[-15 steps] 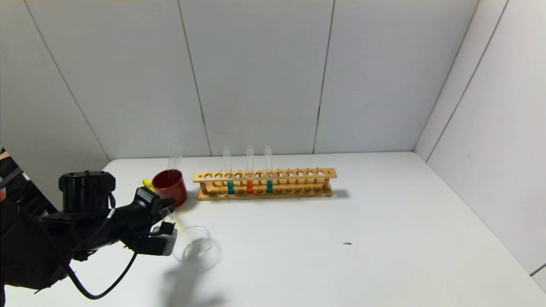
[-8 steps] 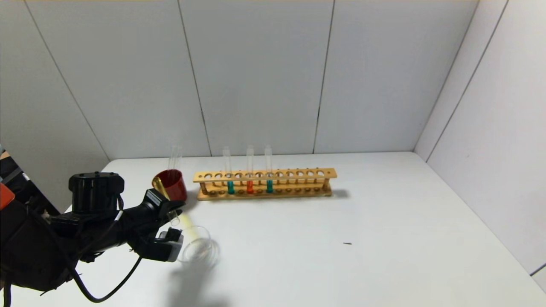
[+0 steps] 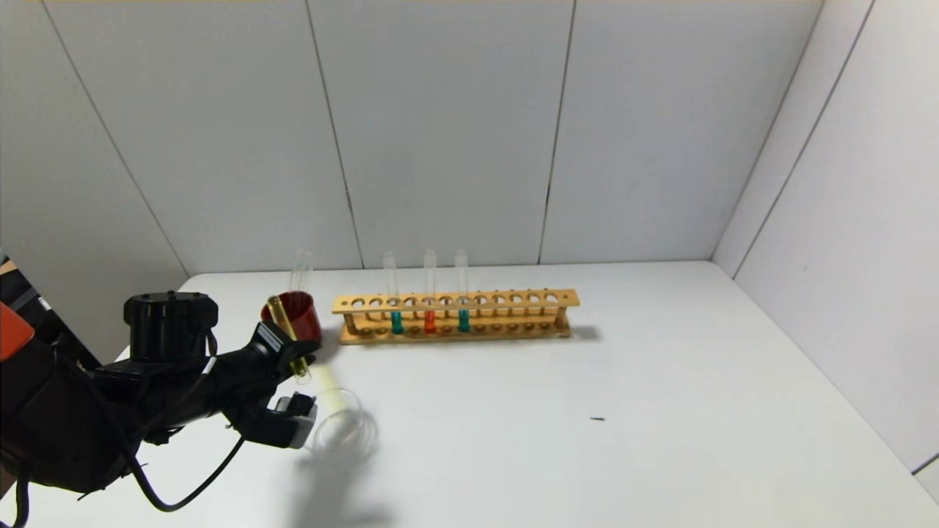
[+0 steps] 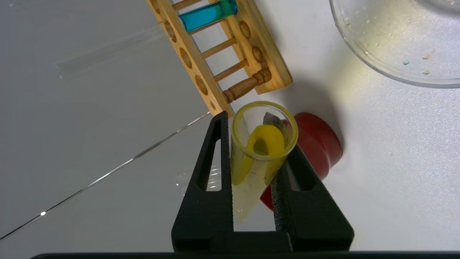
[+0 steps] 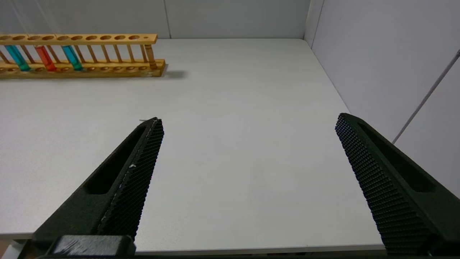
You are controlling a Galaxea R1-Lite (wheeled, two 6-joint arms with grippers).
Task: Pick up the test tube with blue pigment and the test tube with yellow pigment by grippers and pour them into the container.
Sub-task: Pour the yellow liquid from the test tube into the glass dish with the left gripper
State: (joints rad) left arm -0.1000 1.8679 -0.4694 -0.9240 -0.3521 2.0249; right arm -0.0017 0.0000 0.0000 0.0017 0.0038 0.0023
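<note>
right gripper parked low at the near edge of the tabletop toward the right corner, fingers spread wide apart with nothing between. broad bare table ahead of it, running out to the right edge and the far right corner.

near the left edge: left gripper clamped on the test tube with yellow pigment, tube tilted, open mouth lowered toward the container; in the left wrist view, yellow liquid pooled partway along the tube, short of the rim. clear dish just beside the gripper, toward the middle of the table.

farther back, dark red cup near the far left corner, then the wooden rack along the far edge, upright in it the test tube with blue pigment, an orange tube and a second teal tube.
</note>
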